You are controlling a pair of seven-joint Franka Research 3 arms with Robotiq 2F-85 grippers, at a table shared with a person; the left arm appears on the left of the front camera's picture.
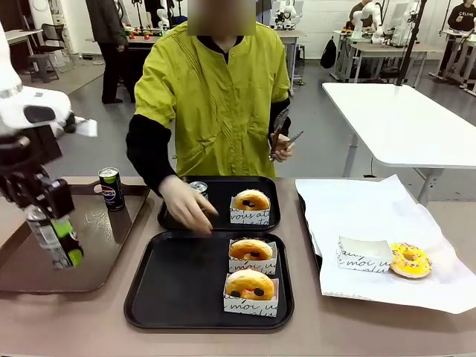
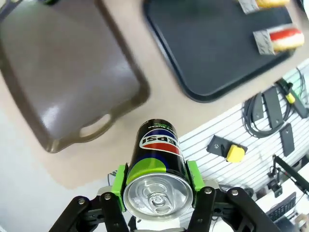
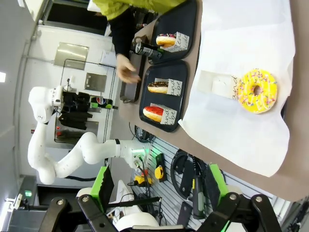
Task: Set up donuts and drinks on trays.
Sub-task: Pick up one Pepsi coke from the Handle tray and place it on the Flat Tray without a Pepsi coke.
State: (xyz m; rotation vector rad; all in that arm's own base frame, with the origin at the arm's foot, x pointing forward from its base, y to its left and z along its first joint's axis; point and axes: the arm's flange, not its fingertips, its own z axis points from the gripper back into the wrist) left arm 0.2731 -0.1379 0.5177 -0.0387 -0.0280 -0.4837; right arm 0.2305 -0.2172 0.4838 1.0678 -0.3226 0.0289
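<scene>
My left gripper hangs over the brown tray, shut on a drink can; in the left wrist view its green pads clamp the dark can near its silver top. A second can stands on the brown tray. A third can stands on the far black tray, next to the person's hand and a sleeved donut. The near black tray carries two sleeved donuts. My right gripper is open and holds nothing.
A white-paper-lined tray at the right holds a yellow sprinkled donut beside an empty sleeve. The person's other hand holds tongs at chest height. A white table stands behind on the right.
</scene>
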